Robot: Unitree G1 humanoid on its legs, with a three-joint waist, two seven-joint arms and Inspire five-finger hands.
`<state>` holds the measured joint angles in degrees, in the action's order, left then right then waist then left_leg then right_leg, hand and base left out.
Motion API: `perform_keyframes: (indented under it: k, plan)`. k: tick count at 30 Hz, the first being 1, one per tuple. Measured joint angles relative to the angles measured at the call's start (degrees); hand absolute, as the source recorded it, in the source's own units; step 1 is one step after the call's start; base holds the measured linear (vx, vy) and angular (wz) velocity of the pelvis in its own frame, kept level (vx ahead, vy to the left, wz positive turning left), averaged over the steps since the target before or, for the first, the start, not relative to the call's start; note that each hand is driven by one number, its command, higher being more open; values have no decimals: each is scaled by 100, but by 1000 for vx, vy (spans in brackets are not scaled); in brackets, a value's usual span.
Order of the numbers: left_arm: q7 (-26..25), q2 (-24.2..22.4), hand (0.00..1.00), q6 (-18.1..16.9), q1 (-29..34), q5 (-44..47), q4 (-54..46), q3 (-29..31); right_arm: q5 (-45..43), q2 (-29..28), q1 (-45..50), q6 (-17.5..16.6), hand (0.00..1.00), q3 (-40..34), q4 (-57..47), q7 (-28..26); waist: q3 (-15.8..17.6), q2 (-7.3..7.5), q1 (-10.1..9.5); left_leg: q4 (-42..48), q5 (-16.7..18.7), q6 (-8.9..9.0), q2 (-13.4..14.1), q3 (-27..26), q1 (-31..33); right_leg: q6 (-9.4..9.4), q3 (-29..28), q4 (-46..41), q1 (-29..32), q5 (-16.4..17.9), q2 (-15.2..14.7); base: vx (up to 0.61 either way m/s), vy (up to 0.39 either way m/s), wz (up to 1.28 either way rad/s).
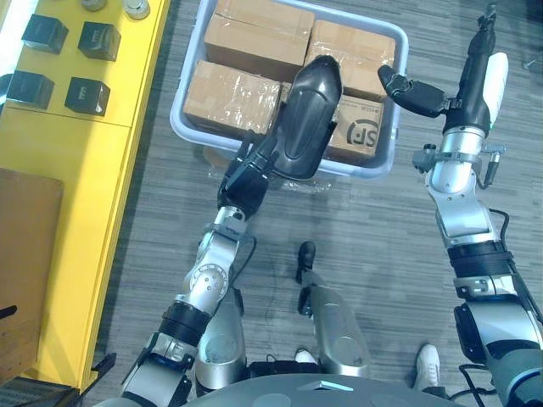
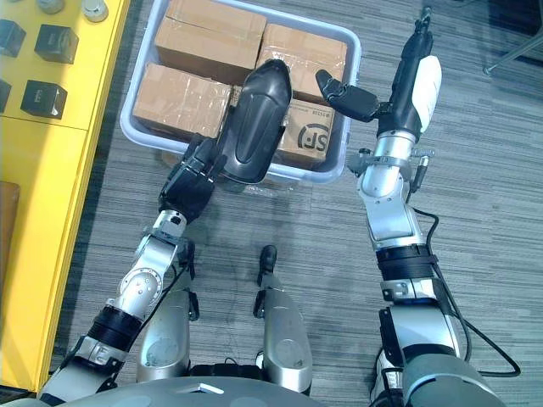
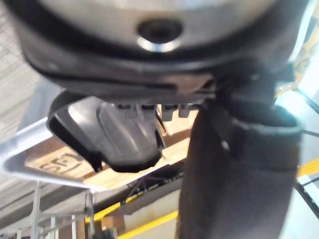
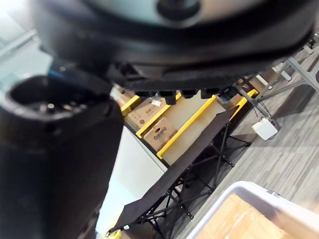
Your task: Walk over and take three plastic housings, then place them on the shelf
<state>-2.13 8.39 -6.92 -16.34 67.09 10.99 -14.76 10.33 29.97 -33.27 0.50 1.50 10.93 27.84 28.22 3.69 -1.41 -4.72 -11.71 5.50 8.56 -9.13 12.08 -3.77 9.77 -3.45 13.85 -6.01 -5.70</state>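
The left robot hand (image 1: 248, 180) is open at the near end of a plastic housing (image 1: 307, 114). The housing is a long, glossy black shell, and its far end reaches out over the cardboard boxes (image 1: 233, 97) packed in a grey bin (image 1: 394, 127) on the floor (image 1: 356, 220). It looks raised above the boxes rather than lying on them, though the views do not settle whether its underside touches them. The right robot hand (image 1: 469, 85) is lifted to the right of the bin, released and holding nothing. A yellow shelf (image 1: 93, 170) runs along the left of the scene, well apart from the housing, with small black cubes (image 1: 87, 95) at its far end.

The housing is probably a stiff, hollow moulding, light for its bulk, so weight should not be the problem. Its smooth, rounded, shiny skin is likely to be slippery. If it is gripped at one end, the long free part may lever and twist in the fingers. A hold nearer the middle, or the free robot hand supporting the far end, would likely steady it. On the shelf its curved back may rock, so resting it on its flatter open side seems safer.
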Motion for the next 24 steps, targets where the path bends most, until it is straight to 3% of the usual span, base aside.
perform_keyframes:
  k: [3, 6, 13, 20, 24]
  plan:
    - [-136, 13, 100, -38, -4, -89, 91, 120, 0, -120, 126, 22, 100, -50, -235, -3, -7, 79, 8, 0, 27, -7, 1, -60, -43, 0, -55, 19, -19, -2, 5, 14, -11, -9]
    - [-203, 41, 100, -429, 32, -785, -25, 141, 1, -122, 288, 37, 100, -87, -286, -3, -8, 88, -8, 1, 50, -6, -5, -47, -49, -3, -36, 50, -46, -3, 3, 0, 0, 0]
    - [-1275, 32, 100, -1372, 506, -2690, -1218, 854, 11, -339, 1002, 36, 100, -326, -290, 17, -6, 82, -27, 1, 62, 5, -23, 63, -33, 13, 91, 50, -92, 28, -22, 16, -1, 7]
    - [-1162, -112, 100, -1780, 921, -2974, -1958, 789, 15, -351, 1189, 32, 100, -330, -405, 21, -4, 68, -93, 1, 72, 10, -37, 169, 23, 15, 188, 50, -102, 50, -33, -11, 1, 8]
    - [-1065, -133, 100, -1776, 1009, -3201, -2324, 655, 18, -386, 1259, -2, 100, -321, -512, -45, -9, 18, -141, 2, 55, -10, -50, 185, 34, 18, 222, 49, -97, 51, -51, -4, -1, 2]
